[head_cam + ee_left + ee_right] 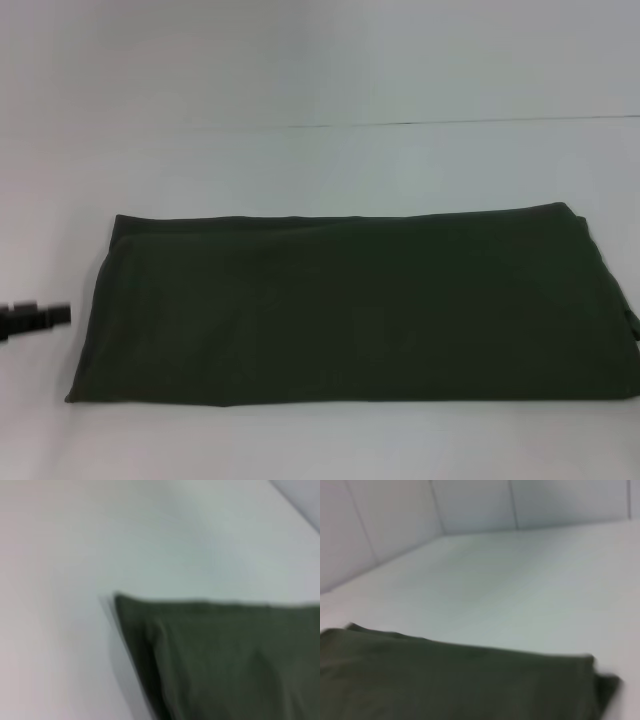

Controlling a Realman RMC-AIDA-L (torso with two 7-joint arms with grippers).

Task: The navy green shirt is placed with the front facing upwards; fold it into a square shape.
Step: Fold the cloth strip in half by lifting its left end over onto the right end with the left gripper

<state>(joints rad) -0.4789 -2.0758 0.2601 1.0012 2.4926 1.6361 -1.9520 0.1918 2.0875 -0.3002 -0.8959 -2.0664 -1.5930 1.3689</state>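
Note:
The navy green shirt lies flat on the white table, folded into a long wide band with only plain green cloth showing. It stretches from near the left edge to the right edge of the head view. A corner of it fills the lower part of the left wrist view, and one folded end shows in the right wrist view. My left gripper pokes in at the far left edge, just clear of the shirt's left end, holding nothing. My right gripper is out of view.
The white table runs back to a pale wall, its far edge a thin line. Bare tabletop lies in front of the shirt and to its left.

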